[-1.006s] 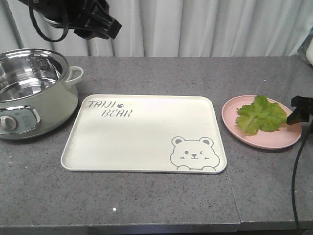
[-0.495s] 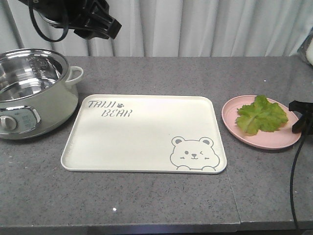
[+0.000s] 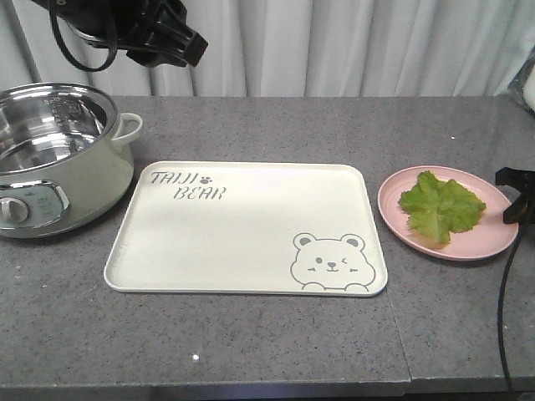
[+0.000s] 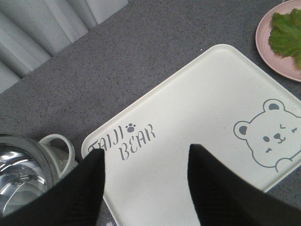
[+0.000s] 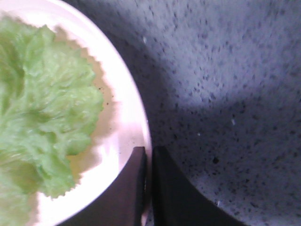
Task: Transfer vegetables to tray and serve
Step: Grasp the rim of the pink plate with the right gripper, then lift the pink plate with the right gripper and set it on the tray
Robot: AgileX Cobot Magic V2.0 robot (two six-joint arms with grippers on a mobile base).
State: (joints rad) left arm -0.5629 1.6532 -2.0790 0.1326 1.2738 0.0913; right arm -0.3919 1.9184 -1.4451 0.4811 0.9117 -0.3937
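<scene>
The vegetables, one crinkly green lettuce leaf (image 3: 440, 206) (image 5: 42, 113), lie on a round pink plate (image 3: 393, 200) to the right of the tray. The cream tray (image 3: 242, 225) (image 4: 202, 108), with its bear drawing and "TAIJI BEAR" lettering, has nothing on it. My right gripper (image 3: 512, 196) (image 5: 148, 155) is at the plate's right edge, its jaws pinched together on the pink rim (image 5: 134, 117). My left gripper (image 3: 188, 46) (image 4: 146, 160) hangs open high above the tray's left end, holding nothing.
A pale green electric pot (image 3: 58, 159) (image 4: 28, 174) with a steel bowl stands left of the tray, its handle near the tray's corner. Grey curtains hang behind the stone counter. A black cable (image 3: 504, 301) drops along the right edge.
The right gripper's fingers have settled onto the plate's rim. The plate has shifted slightly and the lettuce leaf has turned and slid on it. The left arm has not moved.
</scene>
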